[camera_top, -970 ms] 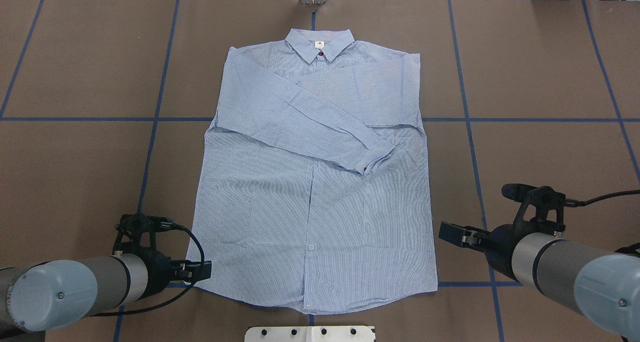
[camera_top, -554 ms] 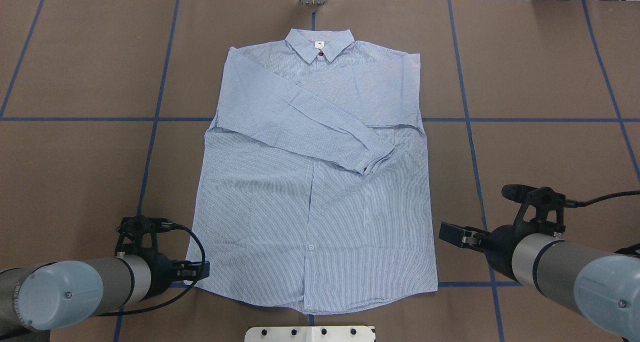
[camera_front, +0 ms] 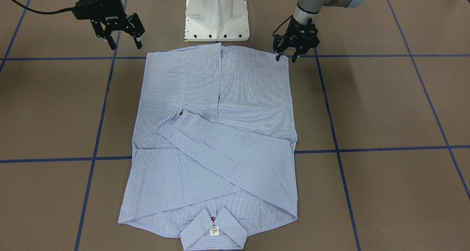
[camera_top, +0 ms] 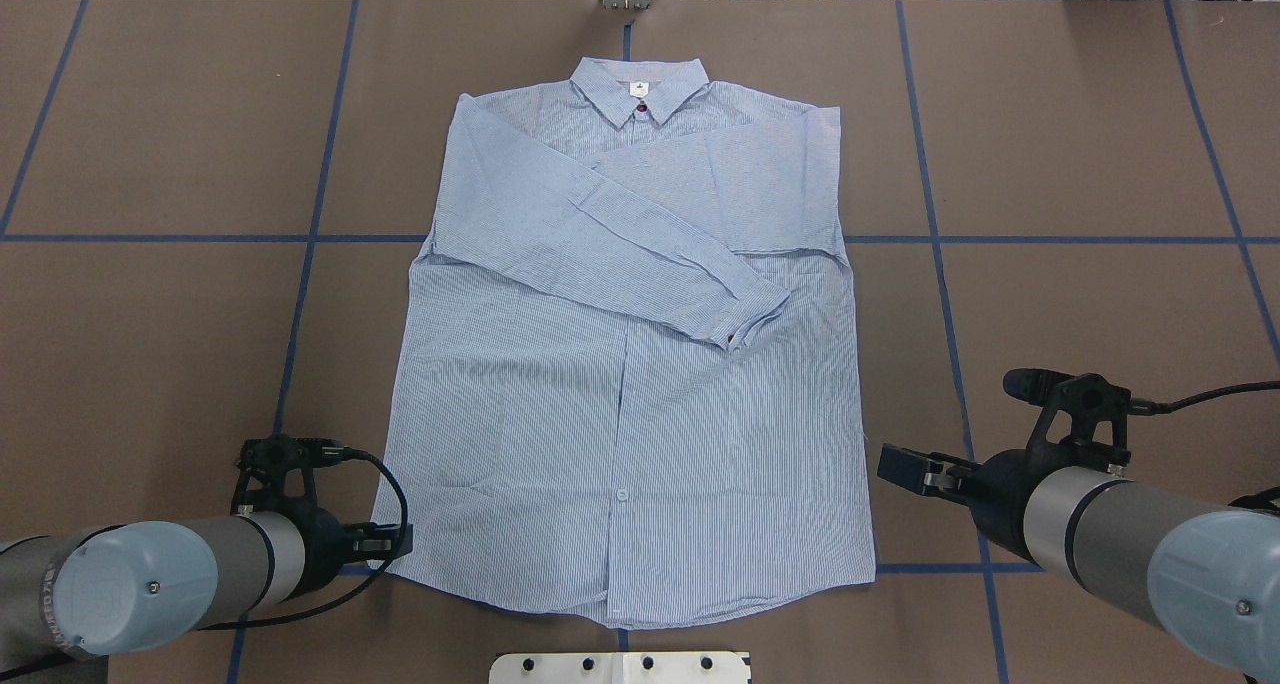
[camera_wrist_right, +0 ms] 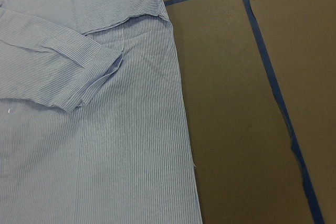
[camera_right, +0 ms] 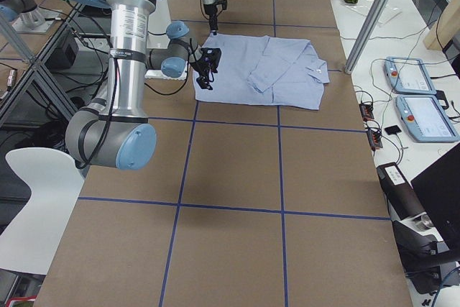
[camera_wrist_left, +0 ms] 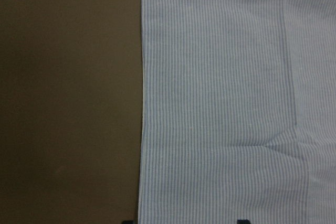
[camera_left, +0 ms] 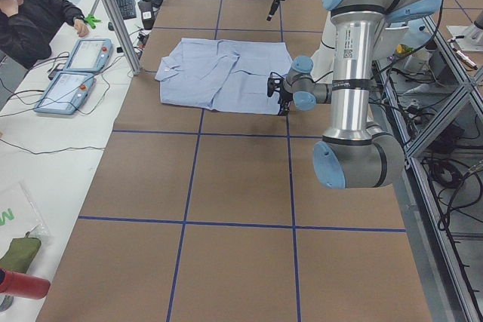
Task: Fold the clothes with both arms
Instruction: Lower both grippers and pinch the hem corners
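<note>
The light-blue, finely white-striped long-sleeved shirt lies flat in the middle of the brown table with blue tape lines. Its collar points away from the robot, and the sleeves are folded across the chest, one lying diagonally on top. The black left gripper is low at the near hem corner on the robot's left side. Its fingers are spread, and the wrist view shows the shirt's side edge between them. The black right gripper hangs near the other hem corner, apart from the cloth, with its fingers wide apart.
</note>
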Robot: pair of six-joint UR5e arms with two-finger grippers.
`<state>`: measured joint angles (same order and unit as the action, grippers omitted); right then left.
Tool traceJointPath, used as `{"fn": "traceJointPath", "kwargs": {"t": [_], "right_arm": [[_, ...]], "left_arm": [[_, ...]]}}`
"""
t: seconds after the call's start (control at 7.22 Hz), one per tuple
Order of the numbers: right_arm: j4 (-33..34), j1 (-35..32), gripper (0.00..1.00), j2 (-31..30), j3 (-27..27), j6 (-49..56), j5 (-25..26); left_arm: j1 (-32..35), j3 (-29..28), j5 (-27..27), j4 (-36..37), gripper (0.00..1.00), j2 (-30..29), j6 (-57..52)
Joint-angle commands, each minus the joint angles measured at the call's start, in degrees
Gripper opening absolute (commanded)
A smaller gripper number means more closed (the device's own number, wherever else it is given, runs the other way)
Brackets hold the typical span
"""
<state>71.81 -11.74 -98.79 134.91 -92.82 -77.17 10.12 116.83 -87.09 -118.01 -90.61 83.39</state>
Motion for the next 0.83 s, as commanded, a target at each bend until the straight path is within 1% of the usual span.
{"fn": "traceJointPath", "kwargs": {"t": [0.0, 0.14, 0.28, 0.42, 0.55, 0.69], "right_arm": [[0.0, 0.14, 1.0, 0.0, 0.0, -0.08, 0.0], [0.0, 0.14, 1.0, 0.0, 0.0, -0.08, 0.0], [0.0, 0.23, 1.0, 0.0, 0.0, 0.01, 0.0], [0.0, 0.32, 1.0, 0.0, 0.0, 0.01, 0.0], [0.0, 0.23, 1.0, 0.0, 0.0, -0.08, 0.0], [0.0, 0.32, 1.0, 0.0, 0.0, 0.01, 0.0]], "left_arm": [[-0.19, -0.37, -0.01, -0.03, 0.66, 0.0, 0.02], [-0.1, -0.55, -0.1, -0.03, 0.64, 0.0, 0.02], [-0.19, -0.55, -0.1, -0.11, 0.59, 0.0, 0.63], [-0.37, -0.55, -0.1, -0.11, 0.5, -0.09, 3.16], [-0.45, -0.29, -0.1, -0.11, 0.5, -0.09, 3.27], [-0.45, -0.29, -0.1, -0.11, 0.44, -0.09, 3.36]]}}
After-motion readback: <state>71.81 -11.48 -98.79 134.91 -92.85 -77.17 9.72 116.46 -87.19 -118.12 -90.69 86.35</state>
